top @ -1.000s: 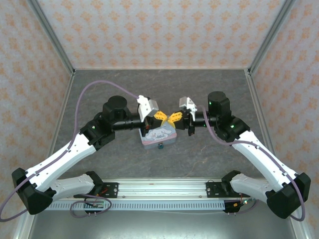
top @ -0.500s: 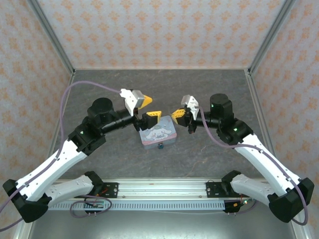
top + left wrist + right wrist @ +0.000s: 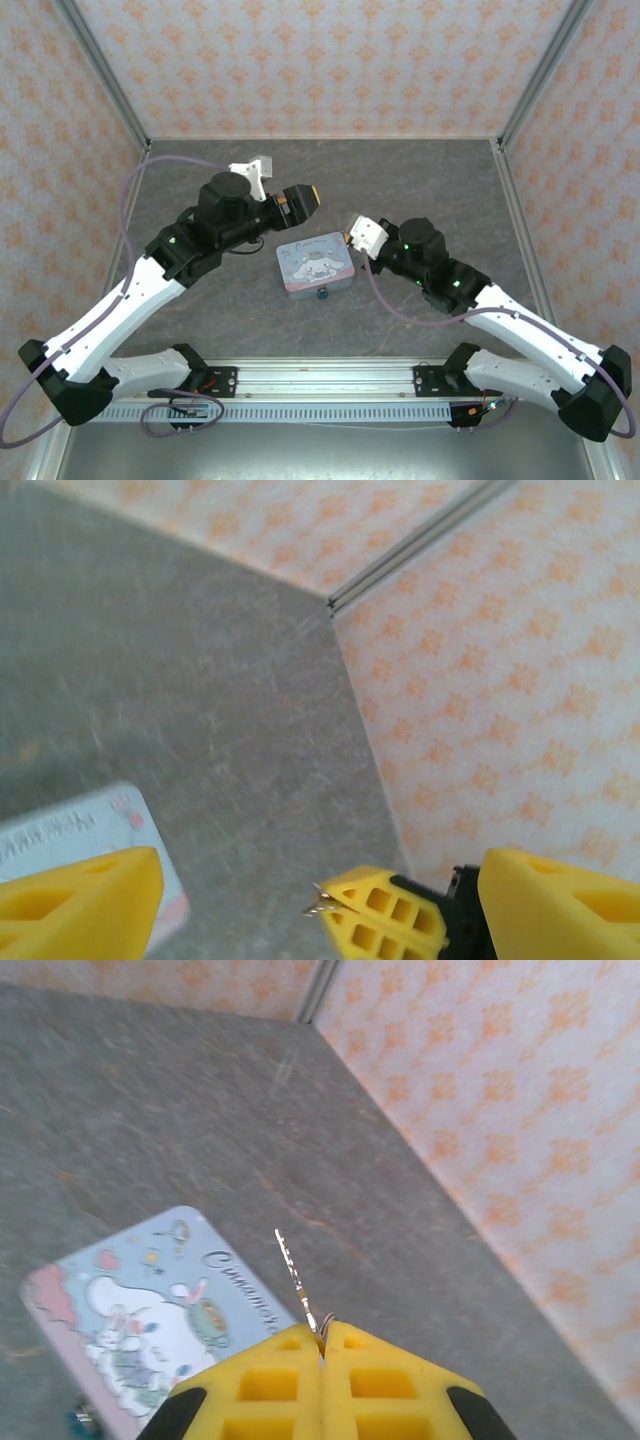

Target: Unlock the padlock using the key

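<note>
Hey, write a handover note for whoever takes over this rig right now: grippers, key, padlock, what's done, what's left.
Left gripper: open, empty, beyond the far side of the tin.
Right gripper: shut on the key, blade sticking out, near the tin's right end.
Padlock: at the tin's near edge, nothing touching it.
Done: key gripped.
Left: bring key to padlock, insert, turn; whether it is already unlocked is too small to tell.

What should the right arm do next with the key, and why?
Probably hold the key out for the left gripper to take: the key is clamped between the right gripper's shut jaws, and the left gripper is open and empty.
</note>
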Controlling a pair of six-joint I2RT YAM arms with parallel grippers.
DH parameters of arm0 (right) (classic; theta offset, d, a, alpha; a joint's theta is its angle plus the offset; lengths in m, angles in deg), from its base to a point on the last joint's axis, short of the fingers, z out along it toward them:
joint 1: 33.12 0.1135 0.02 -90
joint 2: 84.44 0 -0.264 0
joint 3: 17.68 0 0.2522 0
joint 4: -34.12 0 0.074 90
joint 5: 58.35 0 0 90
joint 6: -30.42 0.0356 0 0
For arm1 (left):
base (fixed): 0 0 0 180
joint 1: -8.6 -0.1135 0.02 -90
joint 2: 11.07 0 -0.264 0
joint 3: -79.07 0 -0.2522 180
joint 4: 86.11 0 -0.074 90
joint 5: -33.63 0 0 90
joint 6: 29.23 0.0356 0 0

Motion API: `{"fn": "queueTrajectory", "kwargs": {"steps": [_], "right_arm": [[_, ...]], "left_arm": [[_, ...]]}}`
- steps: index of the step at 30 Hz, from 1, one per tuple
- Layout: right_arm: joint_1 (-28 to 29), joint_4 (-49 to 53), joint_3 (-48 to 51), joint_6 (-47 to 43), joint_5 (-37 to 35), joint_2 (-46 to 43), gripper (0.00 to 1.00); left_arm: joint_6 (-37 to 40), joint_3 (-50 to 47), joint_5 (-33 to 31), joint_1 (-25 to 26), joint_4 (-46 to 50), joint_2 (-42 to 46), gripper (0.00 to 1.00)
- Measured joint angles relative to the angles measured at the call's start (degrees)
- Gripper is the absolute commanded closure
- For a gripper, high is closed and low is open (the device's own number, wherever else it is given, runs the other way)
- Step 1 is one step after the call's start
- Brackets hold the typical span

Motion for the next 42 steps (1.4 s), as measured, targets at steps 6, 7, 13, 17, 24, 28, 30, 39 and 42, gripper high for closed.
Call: {"fn": "queueTrajectory", "kwargs": {"steps": [6, 7, 13, 17, 24, 28, 30, 39, 42], "right_arm": [[2.7, -5.6, 0.6, -9.1, -9.0, 3.3, 1.00], [2.9, -6.2, 0.6, -10.1, -9.9, 3.7, 1.00], [4.2, -8.2, 0.6, -13.2, -12.1, 4.8, 1.00], [4.7, -9.0, 0.6, -13.6, -12.1, 5.2, 1.00], [5.1, -10.0, 0.6, -13.6, -11.8, 5.6, 1.00], [5.3, -10.0, 0.6, -13.6, -11.8, 6.3, 1.00], [5.3, -10.0, 0.6, -13.5, -11.6, 6.4, 1.00], [5.6, -9.9, 0.6, -12.7, -11.2, 7.4, 1.00], [5.6, -9.9, 0.6, -12.3, -11.2, 7.6, 1.00]], "left_arm": [[-21.4, -6.1, 1.5, 0.4, -3.4, -1.8, 0.29], [-23.9, -6.5, 1.4, 0.5, -3.3, -1.9, 0.31], [-33.9, -8.0, 0.7, 0.8, -4.2, -1.6, 0.42], [-38.4, -10.1, 1.1, 0.9, -5.6, -1.8, 0.50], [-42.2, -10.8, 2.3, 1.2, -8.7, -4.7, 0.55], [-43.3, -10.8, 3.2, 1.2, -9.8, -6.1, 0.63], [-43.4, -10.8, 3.5, 1.4, -10.1, -6.6, 0.67], [-43.7, -10.8, 4.6, 1.9, -10.9, -7.4, 0.85], [-43.8, -10.8, 4.6, 1.9, -11.3, -7.4, 0.95]]}}
